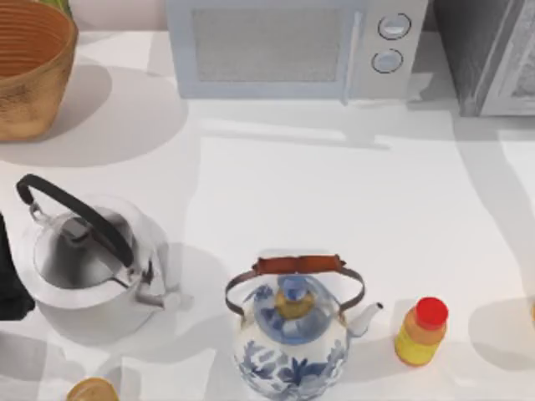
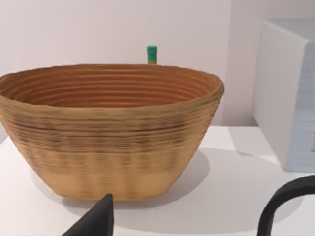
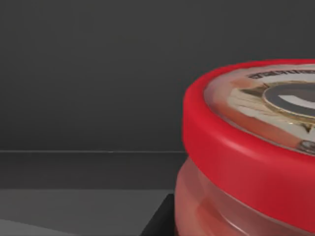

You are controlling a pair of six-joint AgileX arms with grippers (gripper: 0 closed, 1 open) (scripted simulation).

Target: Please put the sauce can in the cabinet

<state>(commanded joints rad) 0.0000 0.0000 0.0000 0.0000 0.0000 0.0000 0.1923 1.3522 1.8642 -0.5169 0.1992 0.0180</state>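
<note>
Far side of table (image 1: pixel 334 192), left to right: woven basket (image 1: pixel 29 67), microwave (image 1: pixel 284 50), cabinet (image 1: pixel 489 58) in the far right corner.

Near side: steel kettle (image 1: pixel 84 267) at left, black handle up. Blue-and-white kettle (image 1: pixel 292 334) in the middle, spout to the right. Yellow bottle (image 1: pixel 420 332) with red cap just right of that spout, upright. Orange round thing (image 1: pixel 92 391) at the near edge, cut off.

Sauce can (image 3: pixel 251 147): very close in the right wrist view, red rim and printed top, dark grey wall behind. Its place on the table cannot be told. Right gripper (image 3: pixel 158 221) is a dark sliver just beside the can; jaw state cannot be told.

Left arm (image 1: pixel 7 280) at the left edge, beside the steel kettle. Left gripper (image 2: pixel 96 220) faces the basket; green-capped item (image 2: pixel 151 54) behind the rim. Jaw state cannot be told.
</note>
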